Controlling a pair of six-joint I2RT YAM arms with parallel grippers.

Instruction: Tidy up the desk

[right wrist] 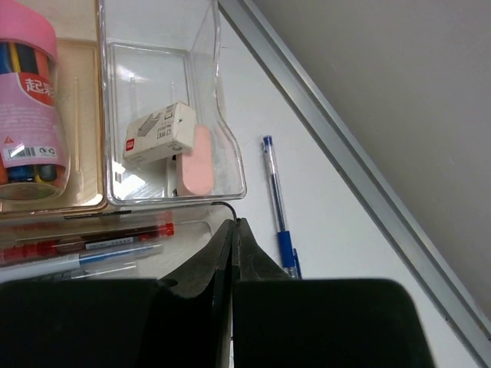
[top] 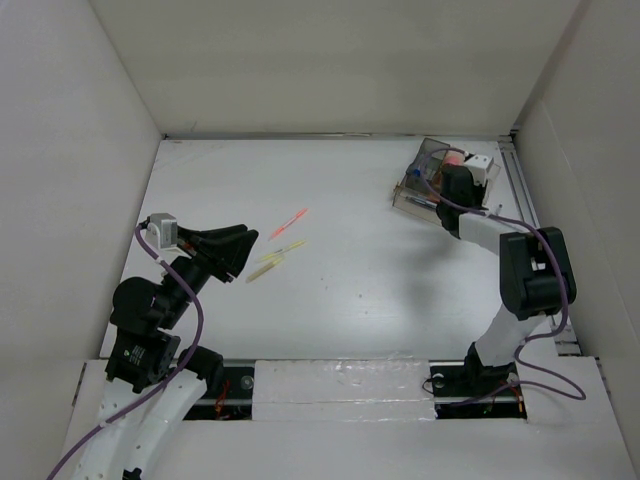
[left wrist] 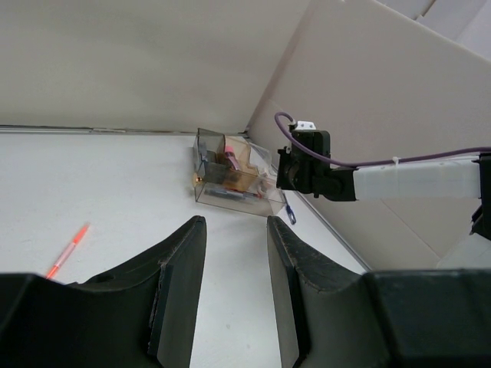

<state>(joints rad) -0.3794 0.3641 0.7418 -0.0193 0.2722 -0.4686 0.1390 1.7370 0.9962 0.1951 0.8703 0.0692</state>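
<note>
Well, the surface point(top: 380, 260) is not something you lift: it is the big, rigid white top spread under both arms, so what you actually take hold of is the loose stationery lying on it. Those pens look light, thin, stiff and smooth, and are likely to roll or skid. I'd pinch each one across the barrel near its middle.

Your right tool point(right wrist: 234, 226) is over the far right corner of the surface, its jaws pressed together with nothing between them, at the near edge of the clear organizer point(right wrist: 222, 115). A blue pen point(right wrist: 278, 207) lies on the surface just beside that box, between it and the metal rail point(right wrist: 345, 161), close to the tool's tip.

Your left tool point(left wrist: 232, 230) hangs above the left side of the surface, jaws partly apart and empty. A pink pen point(top: 289, 223) and some yellow ones point(top: 275, 262) lie near it, toward the middle.
</note>
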